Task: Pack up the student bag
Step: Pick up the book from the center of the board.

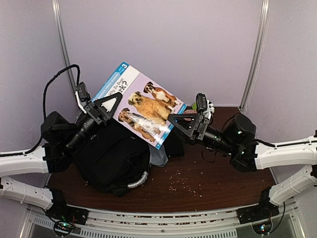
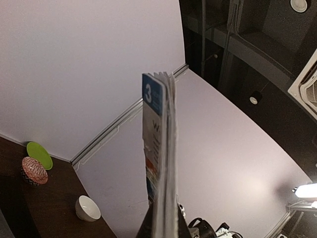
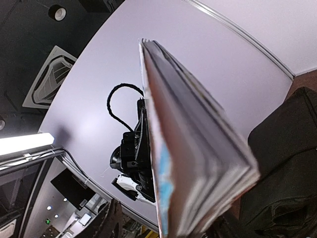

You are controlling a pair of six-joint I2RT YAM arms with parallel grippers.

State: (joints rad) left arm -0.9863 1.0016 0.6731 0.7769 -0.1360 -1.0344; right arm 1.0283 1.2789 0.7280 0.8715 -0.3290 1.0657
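The student bag (image 1: 109, 158) lies slumped on the table, its silvery handle (image 1: 138, 179) at its near end. Both grippers are above the bag and neither touches it. The left gripper (image 1: 106, 106) is over the bag's far left part, its jaws pinched tight on one edge of a dog picture book (image 1: 143, 106). The right gripper (image 1: 176, 121) is just off the bag's far right corner. Its jaws sit apart on either side of the book's lower corner, with a gap between one finger (image 3: 111, 220) and the cover. The left wrist view shows a green plate (image 2: 39, 154), a patterned bowl (image 2: 34, 171) and a white bowl (image 2: 88, 208), with the book edge-on. Only the top view shows crumbs (image 1: 183, 181) right of the bag.
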